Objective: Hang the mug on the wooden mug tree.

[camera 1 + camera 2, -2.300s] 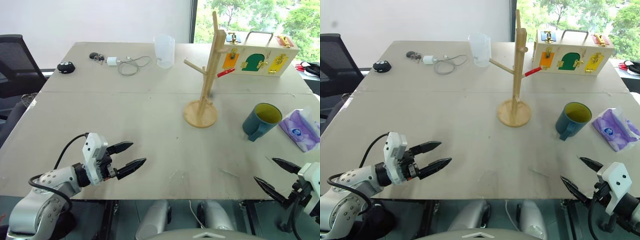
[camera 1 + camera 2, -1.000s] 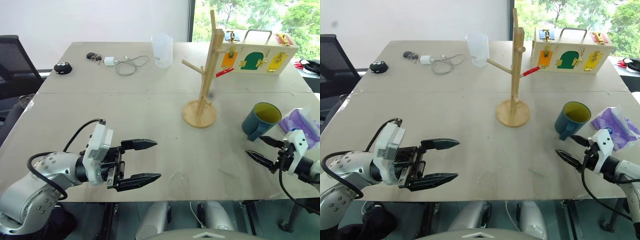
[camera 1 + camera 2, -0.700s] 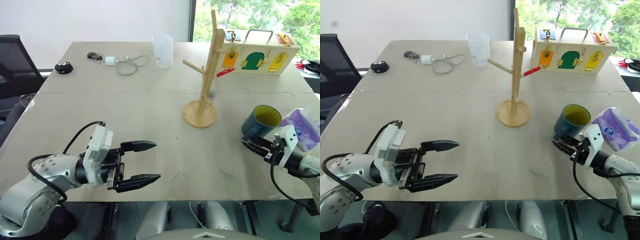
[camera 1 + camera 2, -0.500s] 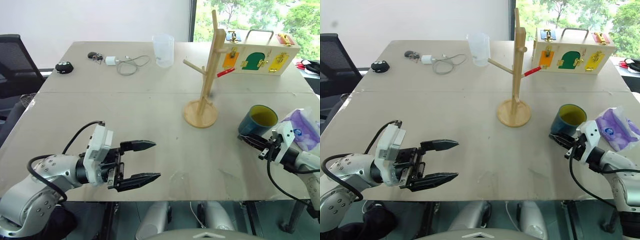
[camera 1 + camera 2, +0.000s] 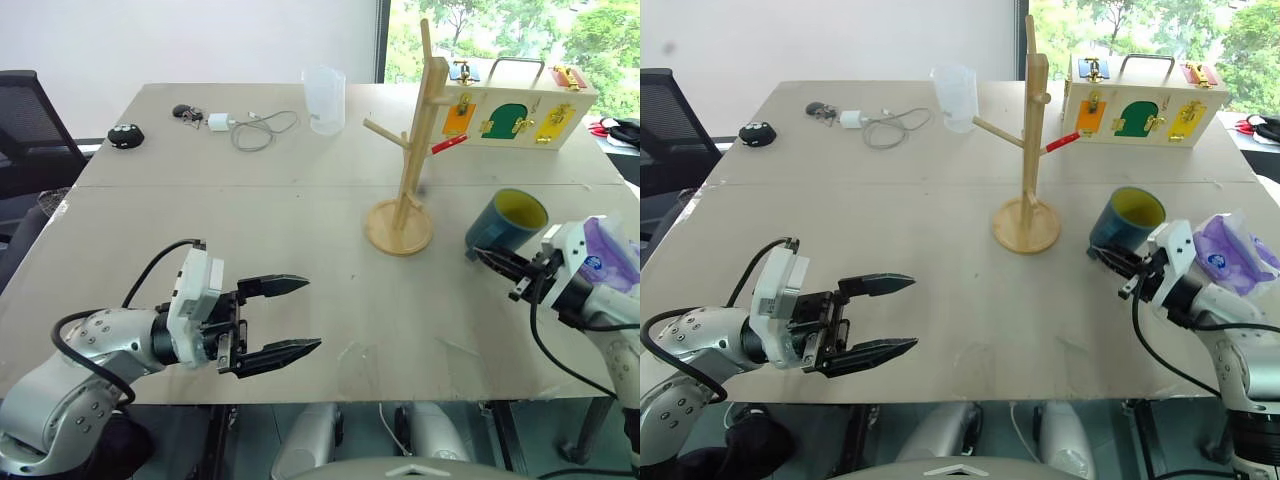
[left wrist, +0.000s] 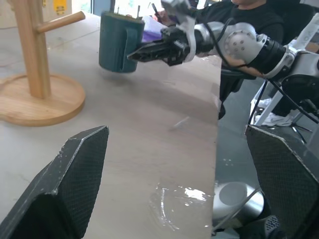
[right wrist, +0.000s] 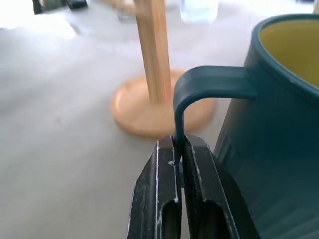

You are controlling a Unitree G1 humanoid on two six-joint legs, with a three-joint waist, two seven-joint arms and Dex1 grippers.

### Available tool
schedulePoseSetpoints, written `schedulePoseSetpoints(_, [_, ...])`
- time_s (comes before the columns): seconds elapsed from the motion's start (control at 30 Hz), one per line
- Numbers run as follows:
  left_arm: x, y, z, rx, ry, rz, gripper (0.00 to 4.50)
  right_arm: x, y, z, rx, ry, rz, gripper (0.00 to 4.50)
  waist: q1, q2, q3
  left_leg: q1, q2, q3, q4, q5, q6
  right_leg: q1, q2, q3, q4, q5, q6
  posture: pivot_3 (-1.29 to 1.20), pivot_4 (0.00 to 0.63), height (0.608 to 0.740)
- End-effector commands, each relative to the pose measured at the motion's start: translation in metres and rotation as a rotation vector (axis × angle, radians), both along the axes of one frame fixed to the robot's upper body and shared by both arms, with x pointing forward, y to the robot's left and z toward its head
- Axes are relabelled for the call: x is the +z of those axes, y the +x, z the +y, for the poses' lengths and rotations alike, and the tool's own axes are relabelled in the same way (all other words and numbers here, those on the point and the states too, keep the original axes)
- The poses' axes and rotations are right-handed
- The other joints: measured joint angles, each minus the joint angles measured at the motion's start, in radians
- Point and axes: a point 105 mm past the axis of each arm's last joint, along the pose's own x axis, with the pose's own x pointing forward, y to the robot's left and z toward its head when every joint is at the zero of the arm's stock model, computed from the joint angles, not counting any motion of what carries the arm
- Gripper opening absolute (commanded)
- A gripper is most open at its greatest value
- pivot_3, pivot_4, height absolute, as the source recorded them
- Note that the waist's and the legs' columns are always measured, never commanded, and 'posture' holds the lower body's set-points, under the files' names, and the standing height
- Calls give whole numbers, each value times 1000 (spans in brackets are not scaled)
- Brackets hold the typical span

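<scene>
Two claws are out over the desk [image 5: 300, 230]. At the right of the frame the right claw [image 5: 497, 266] is pinched tight on the loop handle of the mug [image 5: 505, 222], its black fingers [image 7: 172, 199] squeezing the thin handle between them; the teal mug hangs tipped, yellow-green inside facing up, just clear of the desk surface as far as I can tell. It sits right of the wooden mug tree [image 5: 408, 190], near its round base but not touching. In the lower left the left claw [image 5: 290, 315] is spread wide with nothing between its fingers. Toward the top of the frame stand a clear measuring cup [image 5: 325, 100], a coiled white cable [image 5: 255, 128] and a wooden latch box [image 5: 515, 115]; a purple tissue pack [image 5: 610, 245] lies at the right edge.
</scene>
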Motion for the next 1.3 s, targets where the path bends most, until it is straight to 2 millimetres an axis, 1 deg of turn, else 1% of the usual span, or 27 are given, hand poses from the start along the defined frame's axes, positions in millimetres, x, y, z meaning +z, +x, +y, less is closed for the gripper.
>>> schedulePoseSetpoints(0.03, [9,5,-4,28,-12,-104,4500,42,-2,4,47,-11,-110,59,1,0,0,0,0,0,0,0,0,0,0,0,0,0,0,0,150,740])
schedulePoseSetpoints(0.1, [10,11,-4,72,-1,-164,4500,52,0,5,70,-30,-122,59,2,0,0,0,0,0,0,0,0,0,0,0,0,0,0,0,150,740])
schedulePoseSetpoints(0.2, [16,17,-1,122,-108,-194,4500,69,6,8,125,-87,-150,59,0,0,0,-1,-1,0,0,0,0,0,0,0,-1,0,0,0,150,740])
schedulePoseSetpoints(0.27, [15,14,0,88,-115,-183,4500,81,10,10,168,-120,-167,59,-2,0,1,-1,-1,0,0,0,0,0,0,0,-1,0,0,0,150,740])
schedulePoseSetpoints(0.4, [18,11,10,96,-169,-190,4500,102,22,14,251,-164,-188,59,-9,0,1,-1,0,0,0,0,0,-1,0,0,-1,0,0,0,150,740])
schedulePoseSetpoints(0.5, [21,7,15,108,-198,-216,4500,112,31,15,292,-193,-192,59,-19,0,1,-2,0,1,0,0,0,-1,-1,0,-1,0,0,0,150,740])
schedulePoseSetpoints(0.77, [21,-1,28,186,-237,-222,4500,115,50,19,397,-309,-182,59,-24,0,2,-4,0,2,0,0,0,-5,-1,1,-1,0,0,0,150,740])
schedulePoseSetpoints(0.97, [15,-6,32,216,-241,-210,4500,119,60,32,456,-324,-194,59,-25,0,2,-4,0,2,0,0,0,-5,-1,1,-1,0,0,0,150,740])
schedulePoseSetpoints(1.1, [13,-6,33,229,-243,-207,4500,114,67,47,492,-346,-186,59,-25,0,2,-4,0,2,-1,0,0,-6,-1,1,-1,0,0,0,150,740])
schedulePoseSetpoints(1.23, [15,-5,29,233,-246,-210,4500,102,69,60,544,-381,-148,59,-23,0,2,-5,0,2,-1,0,0,-6,-1,1,-1,0,0,0,150,740])
schedulePoseSetpoints(1.3, [17,-4,29,244,-248,-213,4500,103,65,61,570,-380,-141,593,-21,0,2,-5,0,2,-1,0,0,-7,-1,1,-1,0,0,0,150,740])
